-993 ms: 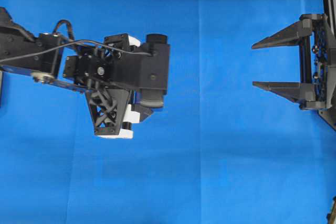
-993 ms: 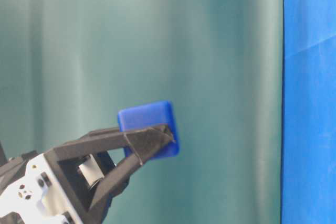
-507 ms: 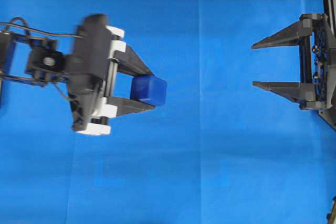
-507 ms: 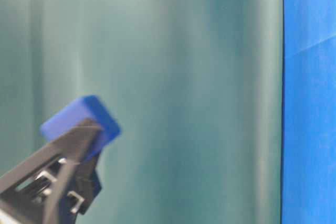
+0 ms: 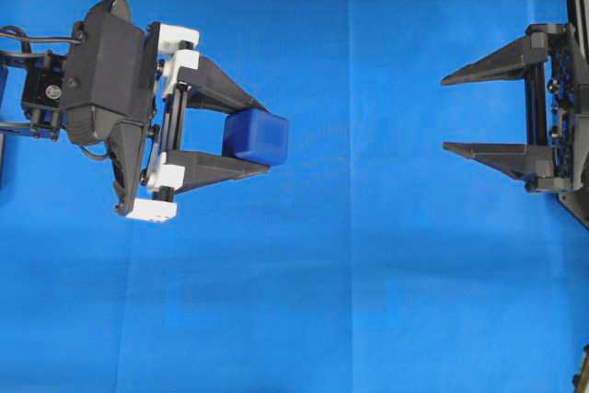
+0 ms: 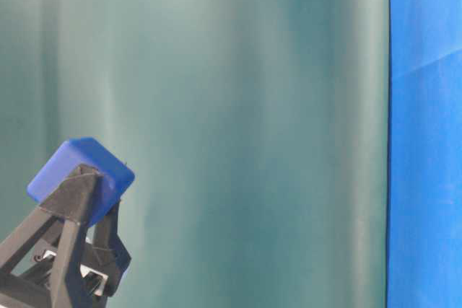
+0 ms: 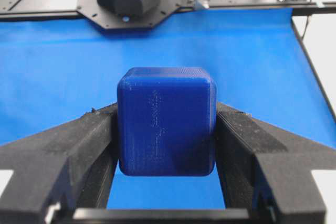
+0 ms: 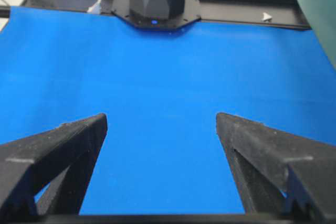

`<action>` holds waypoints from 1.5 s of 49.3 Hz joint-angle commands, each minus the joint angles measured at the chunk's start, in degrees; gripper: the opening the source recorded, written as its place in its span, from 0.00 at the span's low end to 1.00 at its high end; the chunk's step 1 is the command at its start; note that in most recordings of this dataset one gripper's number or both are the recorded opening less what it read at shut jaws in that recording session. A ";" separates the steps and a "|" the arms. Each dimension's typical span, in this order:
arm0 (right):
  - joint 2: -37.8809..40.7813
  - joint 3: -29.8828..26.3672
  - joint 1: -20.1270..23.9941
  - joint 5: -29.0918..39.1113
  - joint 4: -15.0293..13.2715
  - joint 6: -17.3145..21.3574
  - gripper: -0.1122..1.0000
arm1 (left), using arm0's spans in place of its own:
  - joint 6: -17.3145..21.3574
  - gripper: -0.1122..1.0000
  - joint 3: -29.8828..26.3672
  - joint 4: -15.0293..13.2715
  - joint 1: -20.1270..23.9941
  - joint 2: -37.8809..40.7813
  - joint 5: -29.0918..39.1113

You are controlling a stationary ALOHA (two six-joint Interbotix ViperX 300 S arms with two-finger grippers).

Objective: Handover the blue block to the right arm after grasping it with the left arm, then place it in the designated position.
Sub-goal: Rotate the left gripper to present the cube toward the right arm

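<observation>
The blue block (image 5: pixel 257 137) is a small dark-blue cube clamped between the two black fingers of my left gripper (image 5: pixel 263 139), which is shut on it and points right, at the left of the overhead view. The left wrist view shows the block (image 7: pixel 167 120) squeezed on both sides by the fingers, lifted above the cloth. From table level the block (image 6: pixel 81 177) sits at the fingertips, low on the left. My right gripper (image 5: pixel 444 114) hangs at the far right, open, its tips pointing left toward the block with a wide gap of cloth between. Nothing lies between its fingers (image 8: pixel 84 135).
A blue cloth (image 5: pixel 368 283) covers the table. The black base plate of the other arm (image 7: pixel 131 3) stands at the cloth's far edge in the left wrist view, and a similar base (image 8: pixel 157 3) in the right wrist view. A green curtain (image 6: pixel 253 106) backs the table-level view.
The left arm has swung round so its gripper points right with the block showing at its tips; in the table-level view block and fingers have shifted left. The right gripper has not moved.
</observation>
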 commanded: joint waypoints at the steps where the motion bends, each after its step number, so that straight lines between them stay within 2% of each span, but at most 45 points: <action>1: 0.09 -1.76 -0.09 -0.35 0.00 -0.26 0.98 | 0.09 0.51 -0.62 -0.09 0.09 -1.14 -0.53; 10: -0.09 -3.78 -0.09 1.58 -2.02 -1.32 0.98 | 0.09 0.51 -0.53 -0.09 0.09 -1.14 -0.53; 17: -0.09 -5.36 -0.09 2.90 -6.50 -3.43 0.96 | 0.09 0.51 -0.53 -0.09 0.09 -1.23 -0.53; 24: -0.09 -6.33 0.35 2.81 -12.83 -6.68 0.96 | 0.00 0.51 -0.53 -0.09 0.18 -1.14 -0.53; 34: -0.26 -7.56 0.97 2.81 -18.90 -9.93 0.96 | 0.09 0.51 -0.62 -0.18 0.09 -1.14 -0.70; 51: -0.18 -8.17 1.23 2.02 -34.54 -20.13 0.96 | -0.18 0.51 -0.53 -0.18 0.09 -1.14 -0.70; 56: 0.00 -8.17 2.11 2.02 -40.61 -23.99 0.96 | -0.18 0.51 -0.53 -0.18 0.18 -1.14 -0.79; 59: 0.00 -8.26 2.99 2.11 -42.89 -25.49 0.96 | -0.18 0.51 -0.53 -0.18 0.18 -1.14 -0.79; 74: 0.35 -8.44 3.69 2.20 -46.58 -27.77 0.95 | -0.26 0.51 -0.62 -0.18 0.18 -1.14 -0.88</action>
